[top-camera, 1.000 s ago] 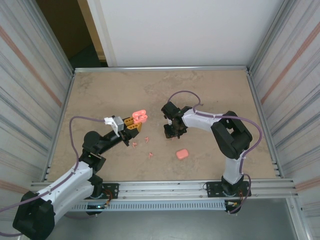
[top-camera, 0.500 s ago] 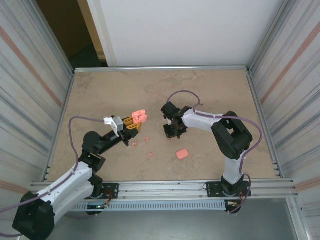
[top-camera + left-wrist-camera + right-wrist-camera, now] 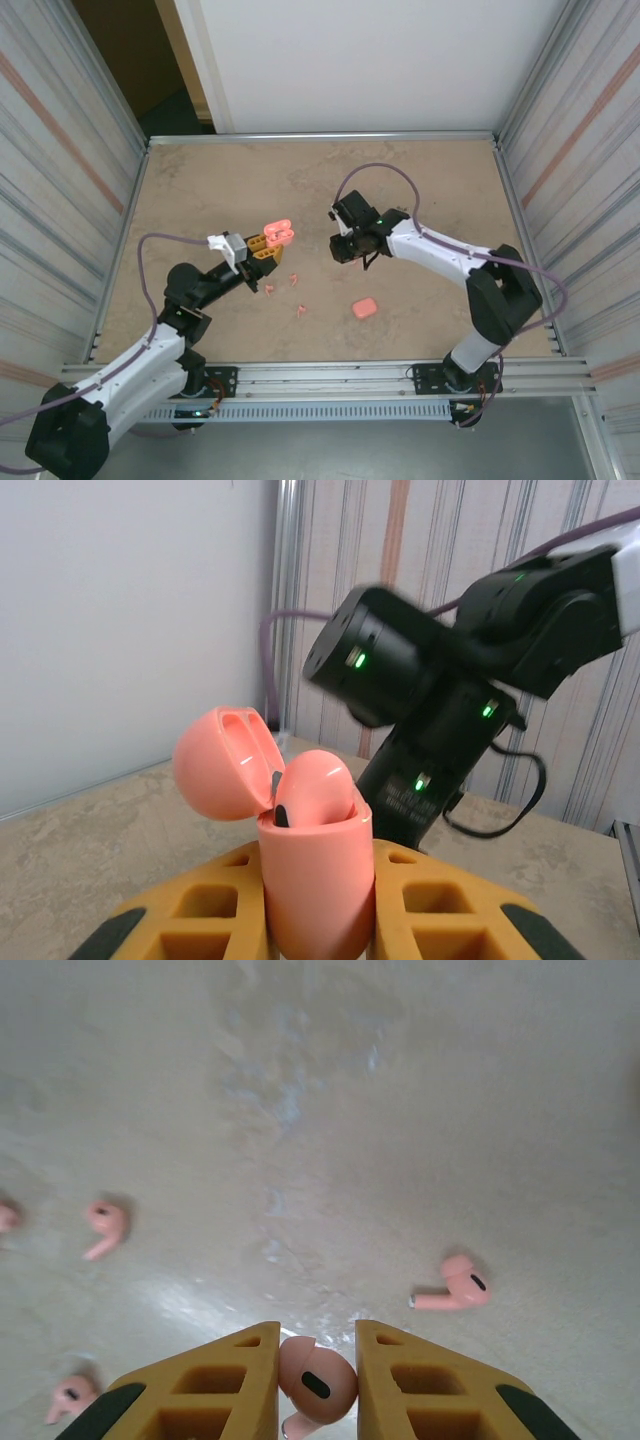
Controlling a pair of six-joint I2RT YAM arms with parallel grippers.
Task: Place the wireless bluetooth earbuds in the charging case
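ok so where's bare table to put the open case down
The far half of the table, from the back rail down to the open case, is bare, left corner included. A smaller patch lies right of the closed case. Crowded: the near middle, where loose earbuds lie scattered left of the closed case.

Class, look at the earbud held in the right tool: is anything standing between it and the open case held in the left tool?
Nothing visible does. The earbud in the right tool and the open case in the left tool are apart, with a bare gap above the table between them.
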